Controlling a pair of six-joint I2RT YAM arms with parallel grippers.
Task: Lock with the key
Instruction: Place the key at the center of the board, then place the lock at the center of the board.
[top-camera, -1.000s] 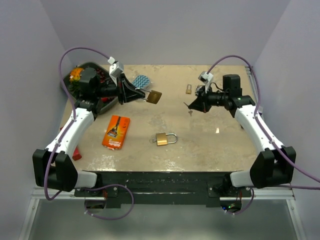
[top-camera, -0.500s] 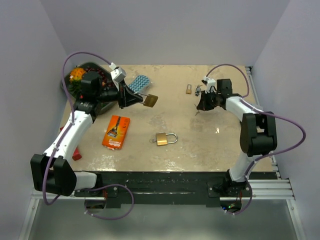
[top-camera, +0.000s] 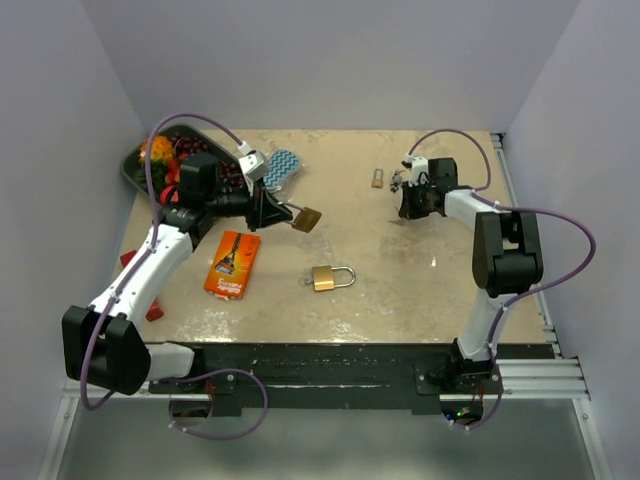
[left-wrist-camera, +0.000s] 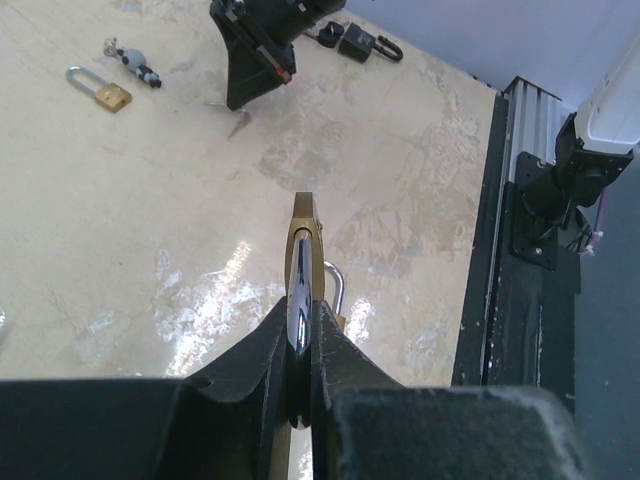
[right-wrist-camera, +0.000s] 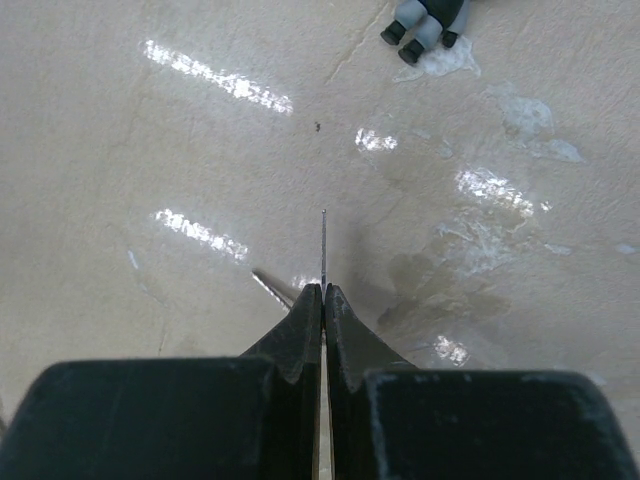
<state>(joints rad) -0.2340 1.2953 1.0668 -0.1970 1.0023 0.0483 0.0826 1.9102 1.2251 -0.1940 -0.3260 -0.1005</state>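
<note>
My left gripper (top-camera: 272, 208) is shut on the shackle of a brass padlock (top-camera: 307, 219) and holds it above the table, left of centre. In the left wrist view the padlock (left-wrist-camera: 303, 245) shows edge-on, sticking out past the shut gripper (left-wrist-camera: 300, 325). My right gripper (top-camera: 405, 205) is at the far right of the table, shut on a thin key. In the right wrist view the key blade (right-wrist-camera: 323, 245) points out from the gripper (right-wrist-camera: 323, 292), just above the table top. The two grippers are well apart.
A second brass padlock (top-camera: 331, 277) lies at the front centre. A small padlock (top-camera: 377, 178) and a grey keyring figure (right-wrist-camera: 425, 18) lie by the right gripper. An orange packet (top-camera: 232, 264), a blue patterned cloth (top-camera: 282, 162) and a dark tray (top-camera: 135, 165) are on the left.
My left arm has lowered the padlock. My right arm has folded back, taking the key toward the far right, next to the small padlock.
</note>
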